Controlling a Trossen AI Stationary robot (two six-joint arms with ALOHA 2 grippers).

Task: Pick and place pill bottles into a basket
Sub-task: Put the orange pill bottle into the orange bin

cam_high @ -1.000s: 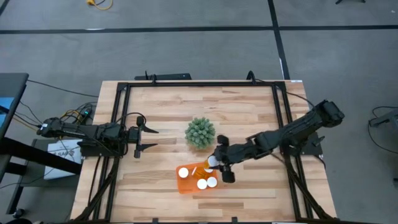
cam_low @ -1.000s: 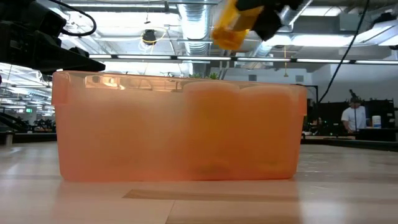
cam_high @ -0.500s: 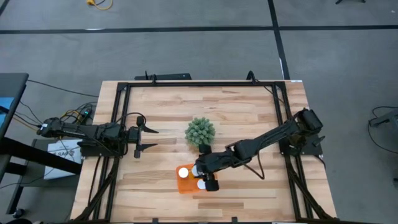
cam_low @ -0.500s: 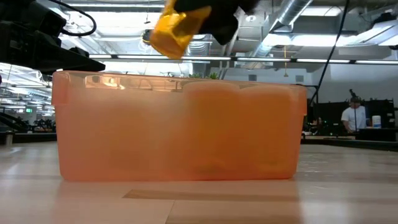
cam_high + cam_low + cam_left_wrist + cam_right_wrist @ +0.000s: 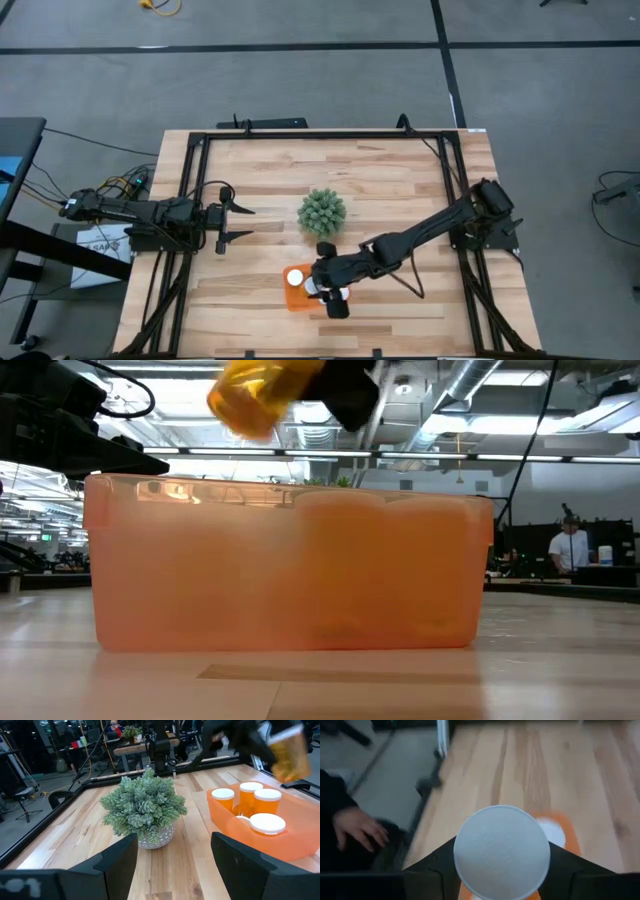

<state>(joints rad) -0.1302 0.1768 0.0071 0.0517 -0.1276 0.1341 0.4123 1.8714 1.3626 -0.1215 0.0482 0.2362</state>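
Note:
The orange basket [image 5: 297, 296] stands on the table near its front edge, just in front of the green plant [image 5: 322, 212]. Several white-capped pill bottles [image 5: 268, 800] stand in it. My right gripper [image 5: 324, 287] is over the basket, shut on one more pill bottle [image 5: 255, 395], which shows high above the basket's rim [image 5: 290, 488] in the low view. Its white cap [image 5: 502, 851] fills the right wrist view. My left gripper [image 5: 236, 222] waits open and empty at the table's left side, pointing toward the plant. My right gripper pinches the bottle's orange body [image 5: 292, 378] between its two fingers [image 5: 427, 867]. The fingers stand on either side of it and lie along it, with the cap toward the wrist. The fingers slant down from the table's right. The bottle is tilted and clear of the basket.
The plant [image 5: 142, 810] in its speckled pot stands behind the basket, to the right of my left gripper. A black frame [image 5: 320, 133] runs around the table. Bare wood lies at the far side and to the basket's left.
My right gripper has carried the bottle from the basket's right side toward the table's left and near edges, and now holds it over the basket. The bottle has stayed lifted and has tipped further over.

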